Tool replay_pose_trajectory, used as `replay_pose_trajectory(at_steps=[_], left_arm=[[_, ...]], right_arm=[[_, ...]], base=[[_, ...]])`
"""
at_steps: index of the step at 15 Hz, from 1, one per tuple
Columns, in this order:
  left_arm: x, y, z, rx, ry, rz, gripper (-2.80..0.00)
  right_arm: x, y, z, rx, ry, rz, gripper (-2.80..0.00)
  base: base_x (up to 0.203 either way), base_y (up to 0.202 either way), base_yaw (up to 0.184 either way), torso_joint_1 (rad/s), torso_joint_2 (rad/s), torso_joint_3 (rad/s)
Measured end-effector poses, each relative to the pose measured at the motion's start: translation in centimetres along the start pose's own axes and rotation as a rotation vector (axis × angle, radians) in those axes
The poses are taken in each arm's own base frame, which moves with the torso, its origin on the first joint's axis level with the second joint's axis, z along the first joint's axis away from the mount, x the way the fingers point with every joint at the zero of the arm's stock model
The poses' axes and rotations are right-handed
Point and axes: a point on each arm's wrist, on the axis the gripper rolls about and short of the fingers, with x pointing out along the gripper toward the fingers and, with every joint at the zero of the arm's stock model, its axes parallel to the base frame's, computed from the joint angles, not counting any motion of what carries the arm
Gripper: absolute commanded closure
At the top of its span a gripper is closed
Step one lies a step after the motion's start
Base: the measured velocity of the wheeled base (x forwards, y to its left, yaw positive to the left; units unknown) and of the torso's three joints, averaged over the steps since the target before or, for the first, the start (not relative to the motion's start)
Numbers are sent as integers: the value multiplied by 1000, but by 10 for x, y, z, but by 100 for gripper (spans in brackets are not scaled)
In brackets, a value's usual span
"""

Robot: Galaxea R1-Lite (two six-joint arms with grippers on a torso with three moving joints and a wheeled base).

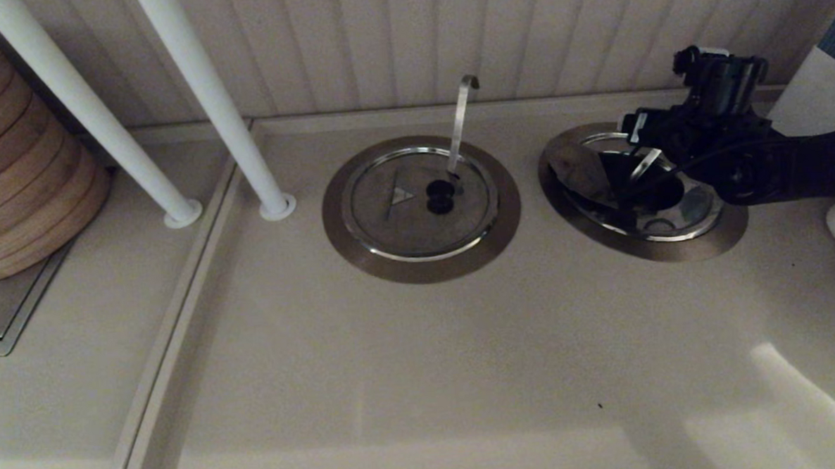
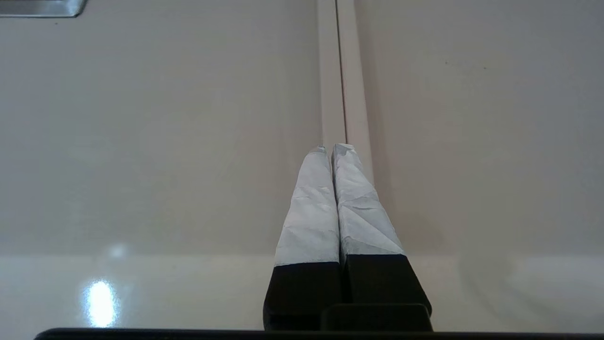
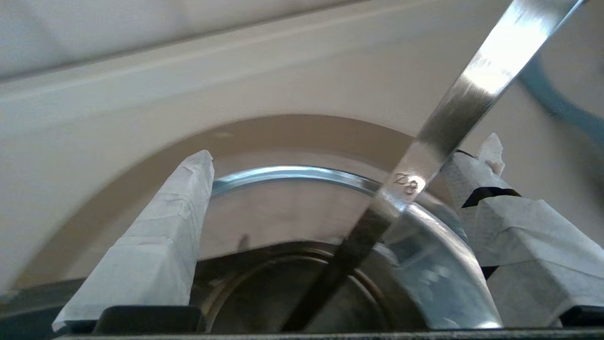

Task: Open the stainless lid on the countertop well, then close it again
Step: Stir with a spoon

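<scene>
Right pincer point(image 1: 658, 174) wide above the countertop well point(image 1: 714, 239)

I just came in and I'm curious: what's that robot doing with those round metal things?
The right claw is at the countertop well, fingers spread either side of the slanting ladle handle. The stainless lid looks tipped up, showing a dark hole underneath. The twin lid lies flat and closed. The left claw rests shut over the counter.
</scene>
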Motion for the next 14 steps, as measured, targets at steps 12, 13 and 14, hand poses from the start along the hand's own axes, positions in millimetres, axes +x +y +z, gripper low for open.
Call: replay_pose_trajectory(at_steps=[12, 13, 14], left_arm=[[0, 0, 0, 0, 0, 0, 0], [0, 0, 0, 0, 0, 0, 0], [0, 0, 0, 0, 0, 0, 0]], right_arm=[[-43, -16, 19, -138, 113, -22, -280], [-51, -15, 26, -136, 106, -9, -280], [-62, -13, 34, -131, 94, 14, -280]], base=[[0, 0, 0, 0, 0, 0], [0, 0, 0, 0, 0, 0], [0, 0, 0, 0, 0, 0]])
